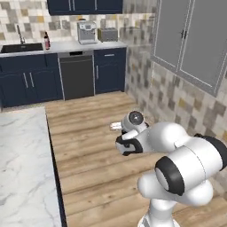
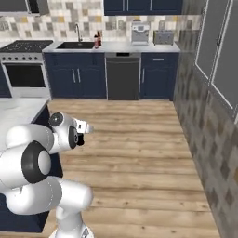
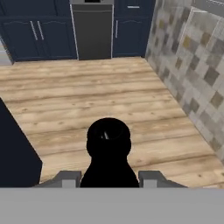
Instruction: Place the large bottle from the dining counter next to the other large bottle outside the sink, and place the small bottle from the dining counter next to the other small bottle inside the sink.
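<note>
Bottle [image 3: 108, 151] sits clamped in the end effector [image 3: 108, 177], long axis running straight out along the fingers [image 3: 65, 178], cap end pointing away toward the wood floor [image 3: 87, 100]. It's all black with a round top. The base views catch the far surface [image 1: 66, 45] well beyond the end effector, with the sink [image 1: 21, 48] and another bottle [image 1: 46, 41] just right of it.

Sink [image 1: 21, 47] in far counter [image 1: 66, 46]; bottle [image 1: 46, 41] just right of it; dishwasher [image 1: 76, 76] below; coffee machine [image 1: 86, 32], toaster [image 1: 107, 34] further right.
</note>
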